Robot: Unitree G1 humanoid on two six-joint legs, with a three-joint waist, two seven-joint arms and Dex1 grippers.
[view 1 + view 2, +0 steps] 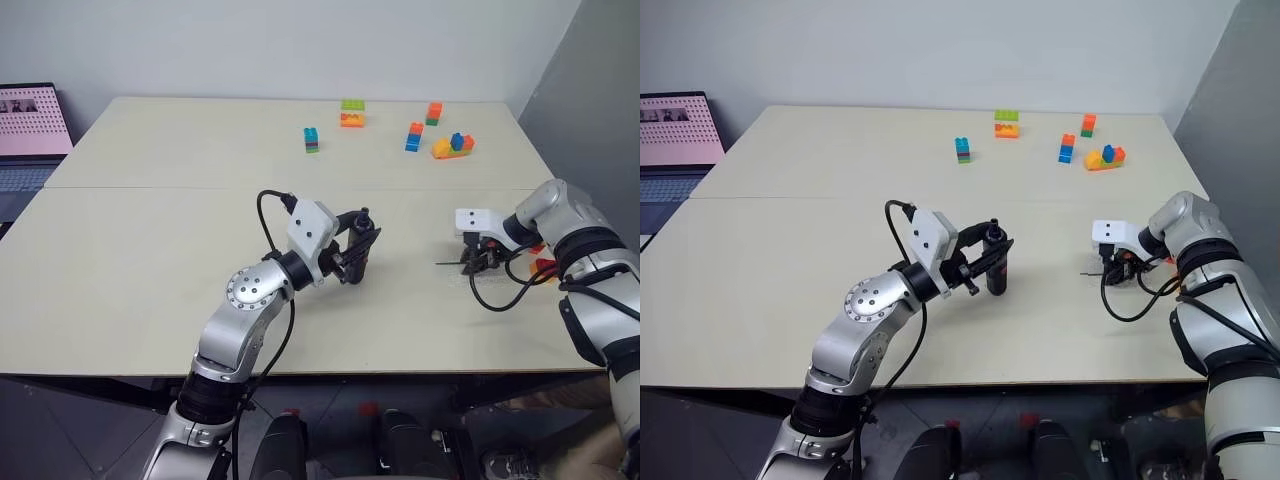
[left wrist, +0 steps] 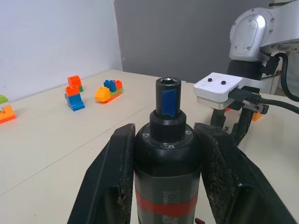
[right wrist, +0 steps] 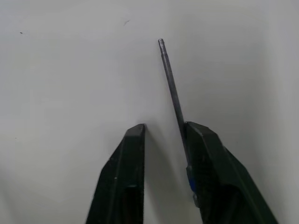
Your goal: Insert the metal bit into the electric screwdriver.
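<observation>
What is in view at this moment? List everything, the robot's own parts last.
Table: one, beige, carrying the toy bricks.
Electric screwdriver: one, black with a red band, upright between the left gripper's fingers, socket end up.
Metal bit: one, thin dark grey, lying on the table against one finger of the right gripper.
Toy brick stacks: five, mixed colours, along the table's far side.
Laptop: one, pink screen, beyond the table's left edge.
Left gripper: shut on the screwdriver, mid-table.
Right gripper: pointing down over the bit, fingers apart.
</observation>
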